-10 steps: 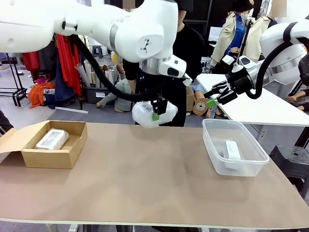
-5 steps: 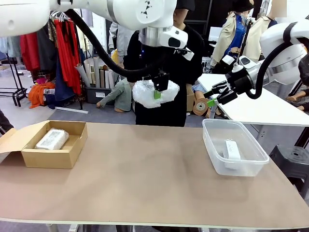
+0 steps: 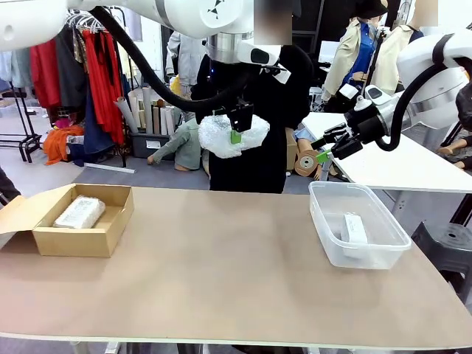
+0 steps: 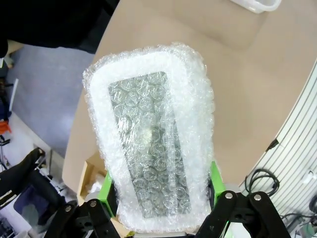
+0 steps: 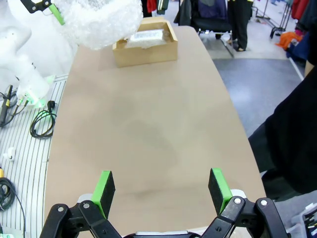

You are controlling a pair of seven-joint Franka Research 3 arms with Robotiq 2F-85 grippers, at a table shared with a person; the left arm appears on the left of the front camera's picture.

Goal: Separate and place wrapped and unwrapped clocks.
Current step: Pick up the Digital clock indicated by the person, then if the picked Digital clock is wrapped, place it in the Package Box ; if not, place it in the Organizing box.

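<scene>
Tabletop, two wrapped clocks, one unwrapped clock

Right gripper sits wide open over the bare table — far end has the cardboard box with a wrapped bundle inside, another bubble-wrap bundle up top-left.

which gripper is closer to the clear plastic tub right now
Right. The right gripper hangs open just above the tub's far left corner. The left gripper, shut on a bubble-wrapped clock, is farther left, high over the table's far edge.
</scene>
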